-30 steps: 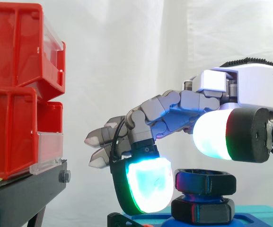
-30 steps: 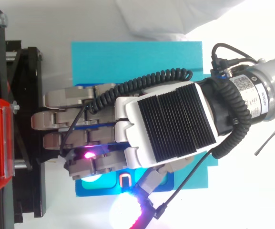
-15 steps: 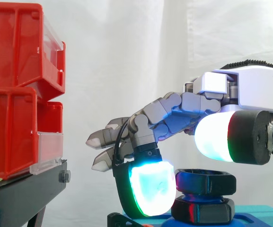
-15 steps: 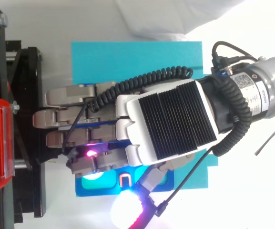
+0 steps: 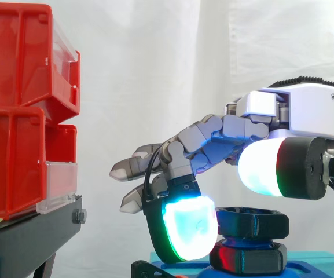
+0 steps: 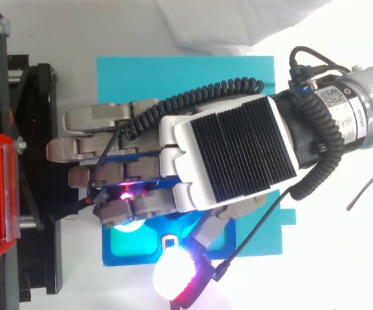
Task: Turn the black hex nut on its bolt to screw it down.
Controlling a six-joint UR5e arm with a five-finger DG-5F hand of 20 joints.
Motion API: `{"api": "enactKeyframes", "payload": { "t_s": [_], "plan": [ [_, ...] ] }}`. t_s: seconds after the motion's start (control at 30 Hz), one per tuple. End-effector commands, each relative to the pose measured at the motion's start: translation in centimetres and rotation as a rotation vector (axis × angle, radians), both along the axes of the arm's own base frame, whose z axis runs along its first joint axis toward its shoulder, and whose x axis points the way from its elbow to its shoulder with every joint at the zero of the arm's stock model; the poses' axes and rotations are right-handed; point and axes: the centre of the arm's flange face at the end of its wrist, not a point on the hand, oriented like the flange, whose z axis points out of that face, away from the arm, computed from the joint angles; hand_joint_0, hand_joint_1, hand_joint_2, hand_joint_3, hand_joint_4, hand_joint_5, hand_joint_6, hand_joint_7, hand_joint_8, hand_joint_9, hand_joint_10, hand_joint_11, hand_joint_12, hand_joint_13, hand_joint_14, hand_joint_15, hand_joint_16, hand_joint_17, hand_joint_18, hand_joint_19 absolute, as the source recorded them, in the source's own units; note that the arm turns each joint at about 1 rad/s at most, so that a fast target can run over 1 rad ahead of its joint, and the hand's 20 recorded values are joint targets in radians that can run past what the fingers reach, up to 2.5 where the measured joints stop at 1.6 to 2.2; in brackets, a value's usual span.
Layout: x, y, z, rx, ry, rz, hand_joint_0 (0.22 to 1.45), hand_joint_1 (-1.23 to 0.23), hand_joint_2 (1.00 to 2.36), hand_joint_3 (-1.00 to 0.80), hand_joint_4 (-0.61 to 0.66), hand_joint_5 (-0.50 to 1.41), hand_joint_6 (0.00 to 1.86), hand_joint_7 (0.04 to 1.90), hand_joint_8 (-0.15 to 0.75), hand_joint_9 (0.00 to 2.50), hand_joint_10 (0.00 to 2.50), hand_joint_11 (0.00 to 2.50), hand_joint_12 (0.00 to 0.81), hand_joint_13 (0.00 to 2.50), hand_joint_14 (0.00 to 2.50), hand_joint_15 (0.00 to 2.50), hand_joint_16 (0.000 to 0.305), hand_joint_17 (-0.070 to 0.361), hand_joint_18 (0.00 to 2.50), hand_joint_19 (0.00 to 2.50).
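Standing nearest the side camera, the thumb's thick pad glows white with a green and red rim and hangs above the black hex nut, with a narrow gap showing between them; seen from above, the same pad shines pink-white at the near edge of the blue base; just behind it, the nut sits level, raised on its bolt above a second black hex piece, whose left face catches a red glow, and the threads between the two are mostly hidden; one finger is bent steeply down on the nut's left, its cyan-white pad lying against the nut's left face, though whether it presses or merely meets the nut cannot be told; the hand hovers palm-down over the base, so from above the nut is covered by it; the remaining fingers reach out nearly straight and side by side toward the black stand, their grey tips in the air and touching nothing; so the fingers are spread loosely rather than clamped, with thumb and bent finger not closed on the nut; the blue base rests on a teal sheet; to the left, well apart from the nut, red bins are stacked on the stand; farthest back hangs the white curtain.
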Motion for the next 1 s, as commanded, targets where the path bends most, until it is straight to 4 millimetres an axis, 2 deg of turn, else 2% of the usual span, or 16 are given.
{"api": "enactKeyframes", "payload": {
  "t_s": [0.0,0.6,0.87,0.97],
  "plan": [
    [0.0,-0.3,0.0,-0.001,-0.003,0.001,0.48,-0.21,1.00,-0.50,0.15,-0.10,0.73,1.18,0.234,0.60,0.00,0.06,0.273,0.29,0.00,0.00,0.048,0.108,0.07,0.16],
    [-0.6,-3.1,-0.2,-0.008,-0.003,0.020,0.48,-0.21,1.00,-0.50,0.16,-0.10,0.72,1.18,0.238,0.62,0.00,0.06,0.272,0.30,0.00,0.00,0.048,0.108,0.08,0.16],
    [-1.1,-5.0,-0.1,-0.013,-0.004,0.026,0.48,-0.21,1.00,-0.50,0.16,-0.10,0.72,1.19,0.238,0.61,0.00,0.07,0.273,0.30,0.00,0.00,0.048,0.108,0.08,0.17],
    [-1.5,-6.3,0.0,-0.017,-0.007,0.037,0.48,-0.21,1.00,-0.50,0.15,-0.10,0.72,1.19,0.237,0.62,0.00,0.06,0.273,0.30,0.00,0.00,0.048,0.108,0.08,0.16]
  ]
}}
